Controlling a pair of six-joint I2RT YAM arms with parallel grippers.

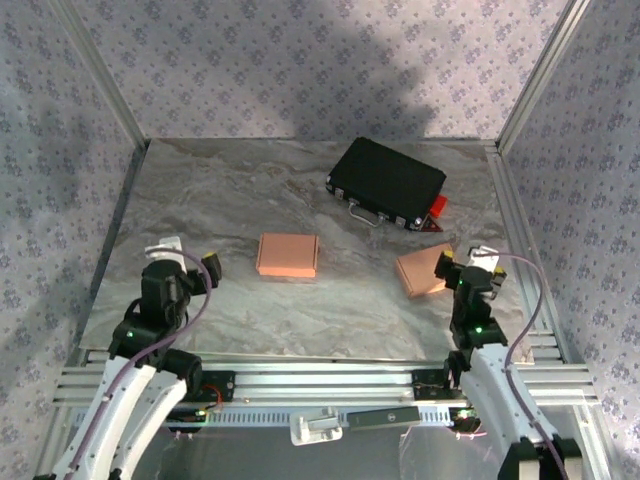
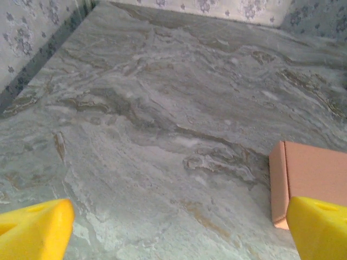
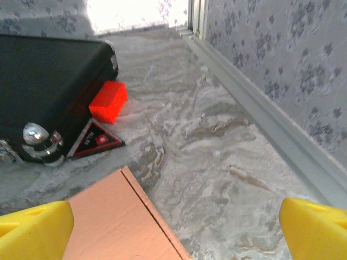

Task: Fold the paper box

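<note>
Centrally, flat pink cardboard box (image 1: 288, 256) on veined marble table (image 1: 220, 200), left claw (image 2: 176, 233), right claw (image 3: 174, 230) both splayed wide, empty.

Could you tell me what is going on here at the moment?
Two robot arms are set up to fold paper boxes, but neither holds anything yet. The left gripper is open, just left of the middle box. The right gripper is open at the edge of the second box. A black case lies at the back.
</note>
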